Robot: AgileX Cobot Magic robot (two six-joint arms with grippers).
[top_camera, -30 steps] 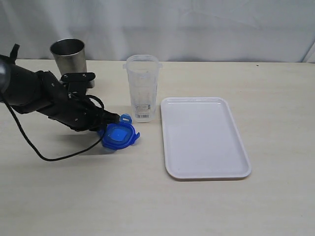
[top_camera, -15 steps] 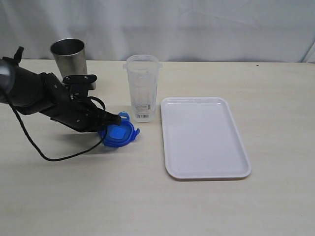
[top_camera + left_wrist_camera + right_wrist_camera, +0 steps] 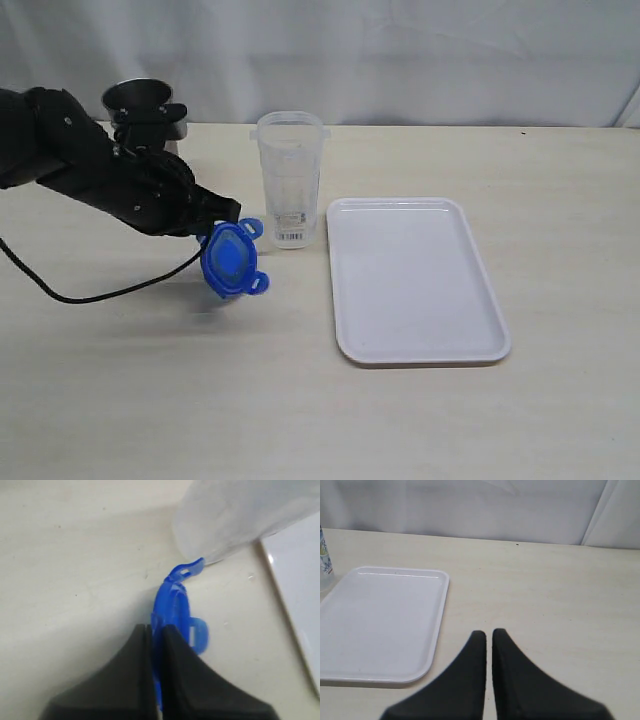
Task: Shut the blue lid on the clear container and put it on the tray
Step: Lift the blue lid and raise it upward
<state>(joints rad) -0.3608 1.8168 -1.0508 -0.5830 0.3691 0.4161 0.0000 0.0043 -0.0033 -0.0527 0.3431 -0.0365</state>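
Translucent blue lid (image 3: 231, 262), tabbed, pinched edge-on by left end effector (image 3: 153, 630).

The left arm (image 3: 90, 170) is bulky and matte black. Behind the jaws it carries a flat black bracket (image 3: 150, 112) and trails a thin black cable (image 3: 60, 299). The left gripper (image 3: 155, 627) and right gripper (image 3: 488, 632) have smooth black wedge-shaped fingers that taper to narrow tips.

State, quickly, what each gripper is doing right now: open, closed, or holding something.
Left gripper: closed on the lid, held off the table.
Right gripper: closed, holding nothing.
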